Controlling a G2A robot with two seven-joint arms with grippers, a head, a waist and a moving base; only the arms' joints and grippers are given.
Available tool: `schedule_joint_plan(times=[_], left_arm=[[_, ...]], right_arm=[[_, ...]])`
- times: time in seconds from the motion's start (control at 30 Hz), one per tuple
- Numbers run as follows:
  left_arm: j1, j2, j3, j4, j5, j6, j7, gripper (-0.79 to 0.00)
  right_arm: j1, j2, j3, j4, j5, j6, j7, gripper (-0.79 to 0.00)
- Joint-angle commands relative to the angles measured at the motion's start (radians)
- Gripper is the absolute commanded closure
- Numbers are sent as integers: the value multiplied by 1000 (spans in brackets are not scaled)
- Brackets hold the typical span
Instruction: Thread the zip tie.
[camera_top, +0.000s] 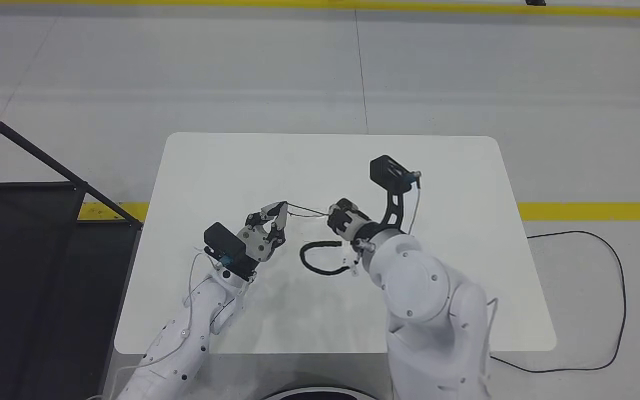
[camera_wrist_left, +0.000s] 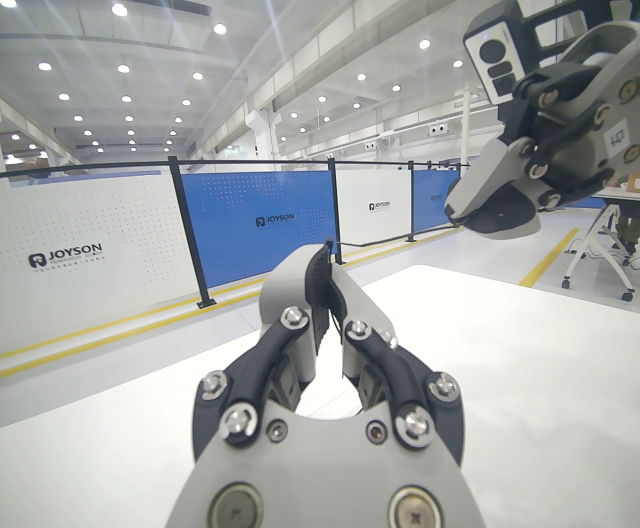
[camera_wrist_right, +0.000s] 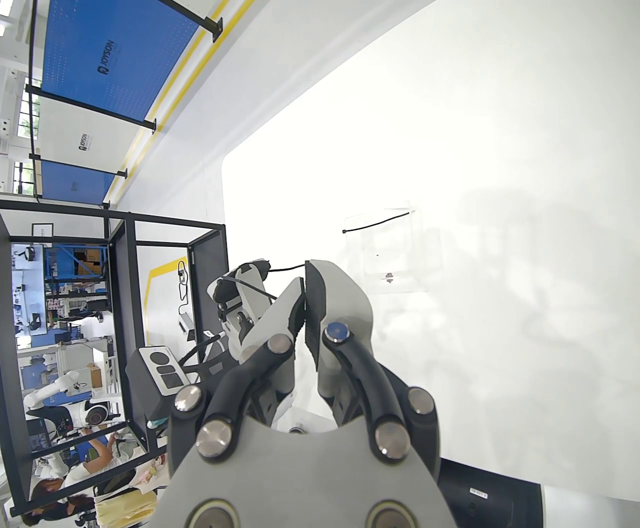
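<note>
The zip tie (camera_wrist_right: 287, 268) is black, the table (camera_top: 450, 180) white, the left gripper (camera_wrist_left: 327, 270) and right gripper (camera_wrist_right: 305, 285) grey with ribbed black pads (camera_wrist_left: 319, 290), the floor line (camera_top: 580, 211) yellow.

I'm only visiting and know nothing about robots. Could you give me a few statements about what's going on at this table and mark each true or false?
1. The left gripper and the right gripper are both shut on one zip tie. True.
2. That zip tie lies flat on the table. False: it spans the gap between the two grippers, held up off the table.
3. A second zip tie lies on the table. True.
4. The table is black. False: it is white.
</note>
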Motion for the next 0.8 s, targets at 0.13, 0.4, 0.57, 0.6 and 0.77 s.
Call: schedule_joint_plan(times=[0.13,0.4,0.57,0.6,0.77], left_arm=[[0,0,0,0,0,0,0,0],[0,0,0,0,0,0,0,0],[0,0,0,0,0,0,0,0],[0,0,0,0,0,0,0,0],[0,0,0,0,0,0,0,0]], right_arm=[[-1,1,3,-7,4,-3,3,0],[8,-2,4,3,3,-4,4,0],[7,-2,7,2,2,-4,4,0],[6,-2,7,1,1,-5,5,0],[4,-2,7,-2,-2,-7,7,0]])
